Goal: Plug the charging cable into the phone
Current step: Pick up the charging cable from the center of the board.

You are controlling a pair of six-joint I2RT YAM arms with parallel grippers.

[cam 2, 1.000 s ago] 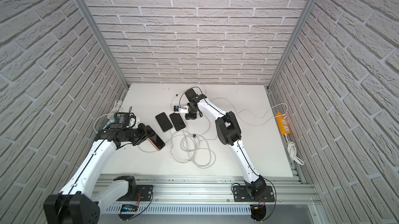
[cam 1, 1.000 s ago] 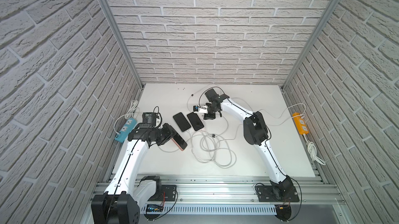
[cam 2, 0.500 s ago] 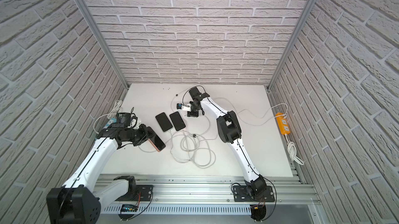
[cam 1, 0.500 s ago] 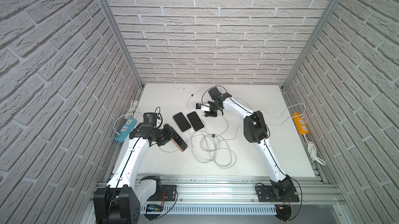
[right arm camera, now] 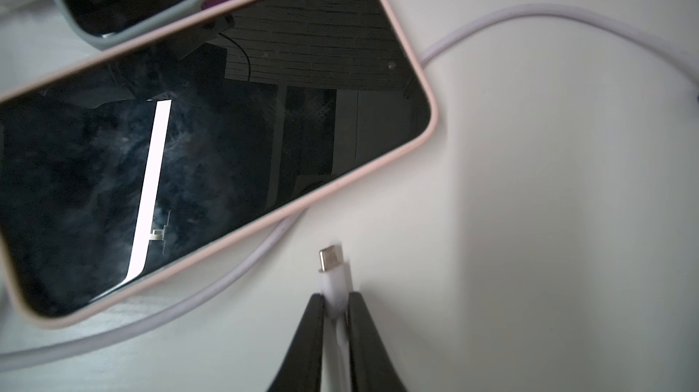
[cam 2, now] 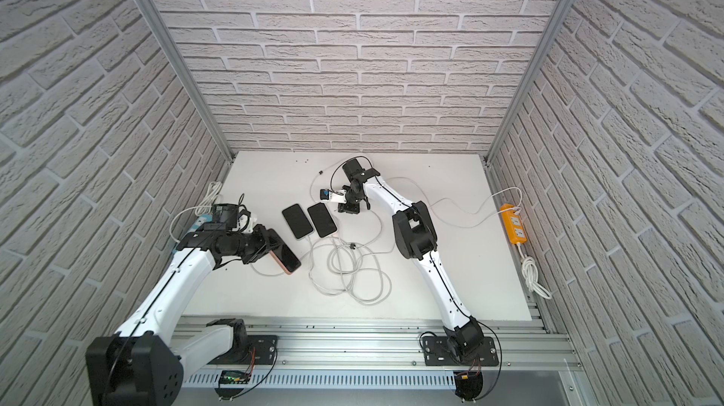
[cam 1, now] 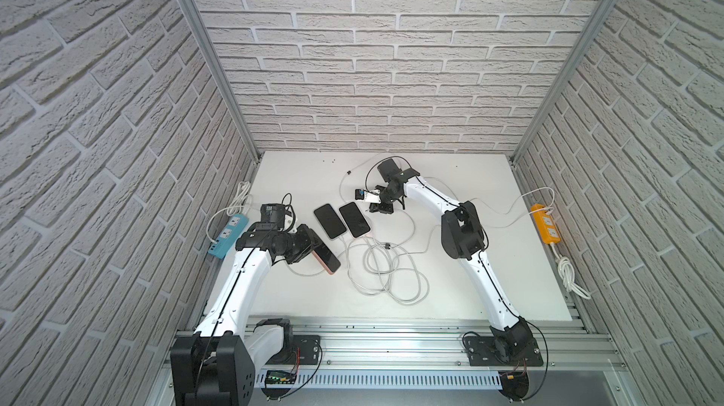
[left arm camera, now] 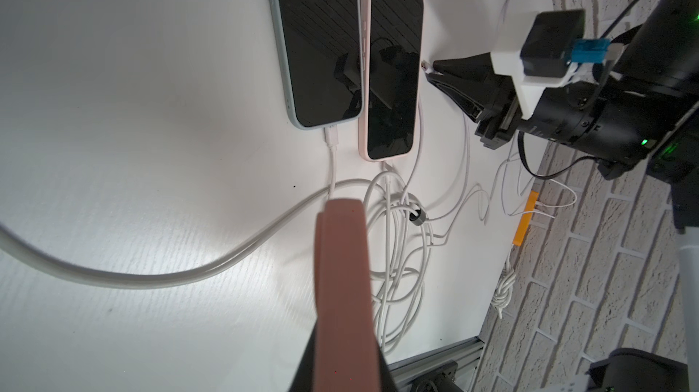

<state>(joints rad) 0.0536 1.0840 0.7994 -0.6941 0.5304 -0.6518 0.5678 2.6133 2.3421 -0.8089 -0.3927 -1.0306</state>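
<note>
Both jaws of the right gripper (right arm camera: 334,297) pinch the white charging cable's plug (right arm camera: 332,265) behind its metal tip. Carry it up and toward eight o'clock, where the left gripper (cam 1: 304,244) clamps the salmon-cased phone (cam 1: 328,261) on edge.

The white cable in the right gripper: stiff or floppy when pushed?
Probably floppy: the white cables lie in loose loops on the table. The short plug end past the right gripper would likely hold straight when pushed.

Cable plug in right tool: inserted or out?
Out. The cable plug shows a bare metal tip, pinched in the right tool, beside the pink-cased phone.
</note>
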